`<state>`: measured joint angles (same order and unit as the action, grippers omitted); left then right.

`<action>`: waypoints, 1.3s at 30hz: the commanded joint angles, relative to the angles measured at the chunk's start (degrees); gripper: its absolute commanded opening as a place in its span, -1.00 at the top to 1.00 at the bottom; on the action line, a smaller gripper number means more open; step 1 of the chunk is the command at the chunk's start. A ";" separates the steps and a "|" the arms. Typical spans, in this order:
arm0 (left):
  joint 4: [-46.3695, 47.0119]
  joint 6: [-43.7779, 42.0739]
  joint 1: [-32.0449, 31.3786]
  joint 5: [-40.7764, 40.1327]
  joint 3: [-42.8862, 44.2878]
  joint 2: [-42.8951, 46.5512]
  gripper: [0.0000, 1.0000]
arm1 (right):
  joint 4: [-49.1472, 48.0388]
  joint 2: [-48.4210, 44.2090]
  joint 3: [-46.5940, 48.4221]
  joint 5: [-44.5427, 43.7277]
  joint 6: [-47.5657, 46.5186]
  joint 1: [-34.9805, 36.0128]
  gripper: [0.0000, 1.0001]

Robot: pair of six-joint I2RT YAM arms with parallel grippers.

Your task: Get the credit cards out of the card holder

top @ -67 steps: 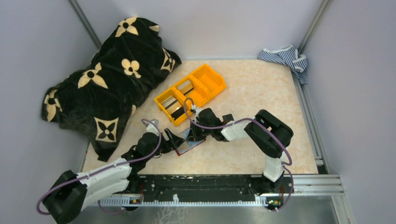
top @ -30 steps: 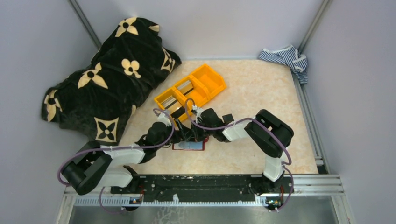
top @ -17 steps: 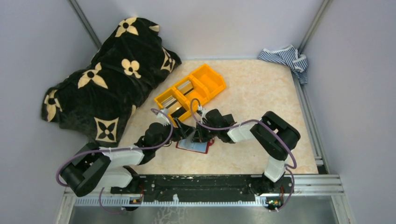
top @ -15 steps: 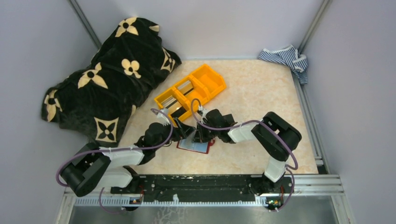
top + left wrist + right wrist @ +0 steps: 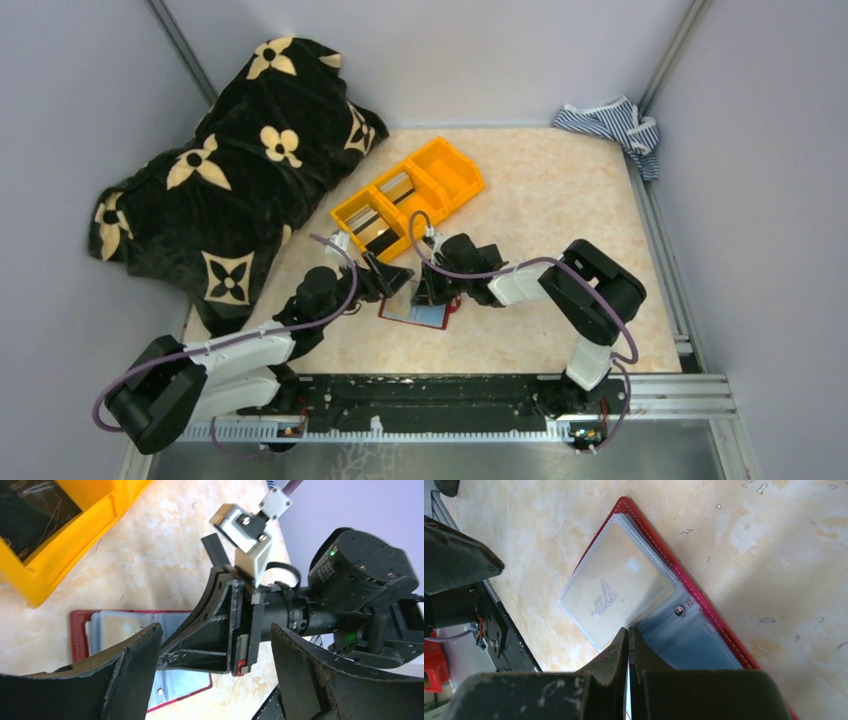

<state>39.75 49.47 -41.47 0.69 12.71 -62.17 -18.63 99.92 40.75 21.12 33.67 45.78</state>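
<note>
The small dark red folding wallet [image 5: 413, 312] in the middle is light blue inside. The orange plastic bin [image 5: 452, 172] sits above it. The big soft blanket [image 5: 200, 190], upper left, is black with cream flowers. The crumpled cloth [image 5: 612, 122], upper right, has blue-white stripes.

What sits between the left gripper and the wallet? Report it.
The right gripper, its tips on the wallet, stands before the open left gripper; the left wrist view shows it.
</note>
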 commanded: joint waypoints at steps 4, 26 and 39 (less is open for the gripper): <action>-7.18 -0.48 0.07 -0.31 -3.46 2.56 -0.70 | 5.89 3.05 -1.48 -3.24 -1.80 -0.52 1.00; -9.57 1.63 0.12 0.04 -7.08 3.38 -0.73 | 5.63 3.70 -1.11 -2.58 -1.77 -0.47 1.00; -9.40 1.81 0.08 1.92 -5.83 4.60 -0.72 | 5.54 4.05 -0.94 -2.48 -1.70 -0.52 1.00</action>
<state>28.71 51.00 -41.47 1.41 6.04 -58.52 -19.11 100.55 40.91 22.72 33.69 45.47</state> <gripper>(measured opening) 0.859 0.003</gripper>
